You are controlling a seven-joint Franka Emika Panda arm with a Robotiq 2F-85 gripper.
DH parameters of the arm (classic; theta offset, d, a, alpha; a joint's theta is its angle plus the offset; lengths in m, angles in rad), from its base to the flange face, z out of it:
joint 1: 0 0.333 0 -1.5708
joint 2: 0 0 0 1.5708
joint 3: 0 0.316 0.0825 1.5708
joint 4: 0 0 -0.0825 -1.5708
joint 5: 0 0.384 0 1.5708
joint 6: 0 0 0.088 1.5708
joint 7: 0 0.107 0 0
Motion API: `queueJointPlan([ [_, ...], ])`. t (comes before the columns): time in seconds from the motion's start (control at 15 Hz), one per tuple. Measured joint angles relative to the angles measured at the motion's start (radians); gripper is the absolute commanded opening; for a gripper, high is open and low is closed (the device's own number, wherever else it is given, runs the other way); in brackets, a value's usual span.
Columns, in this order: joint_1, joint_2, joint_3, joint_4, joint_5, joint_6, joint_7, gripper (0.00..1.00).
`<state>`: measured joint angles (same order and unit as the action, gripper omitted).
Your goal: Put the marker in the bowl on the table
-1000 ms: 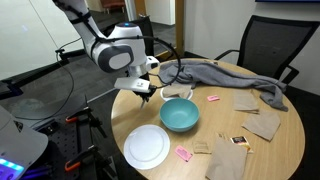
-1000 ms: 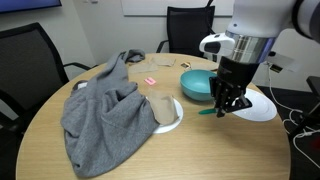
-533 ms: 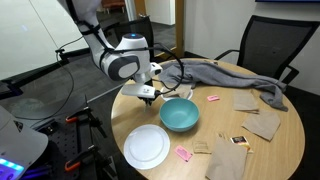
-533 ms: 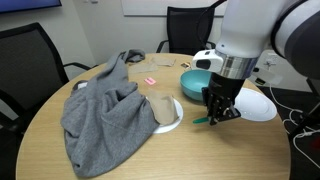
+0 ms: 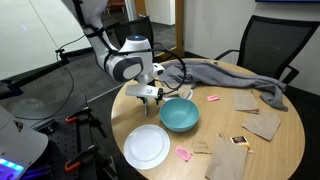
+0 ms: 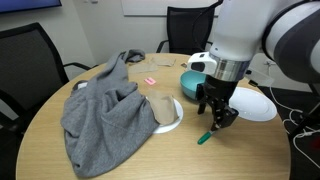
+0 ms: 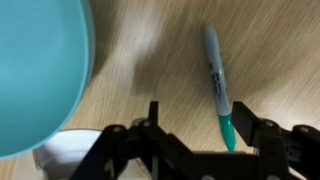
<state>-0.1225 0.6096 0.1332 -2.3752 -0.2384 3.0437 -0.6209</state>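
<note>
**No Legible Writing in Any View**

In the wrist view, the marker [image 7: 218, 85] carries a line of dark print along its grey barrel, but the letters are too blurred to read. In an exterior view, a small dark-and-yellow packet [image 5: 238, 141] lies on the surface [image 5: 280, 150], and its markings are too small to make out. No word, brand, number or sign can be read anywhere else.

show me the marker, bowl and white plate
marker [image 7: 216, 80], wrist view, middle of its grey barrel
bowl [image 5: 180, 124], in an exterior view, front outer wall
white plate [image 5: 147, 148], in an exterior view, bare centre
</note>
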Motion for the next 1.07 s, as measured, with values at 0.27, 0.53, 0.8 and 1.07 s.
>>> queueJointPlan([
  [0.27,-0.017,-0.035,0.014,-0.007,0.0,-0.005,0.001,1.0],
  [0.53,-0.126,-0.118,0.117,-0.042,0.007,-0.044,-0.001,1.0],
  [0.8,-0.248,-0.228,0.249,-0.1,0.094,-0.109,-0.051,1.0],
  [1.07,-0.319,-0.349,0.344,-0.156,0.303,-0.169,-0.19,1.0],
])
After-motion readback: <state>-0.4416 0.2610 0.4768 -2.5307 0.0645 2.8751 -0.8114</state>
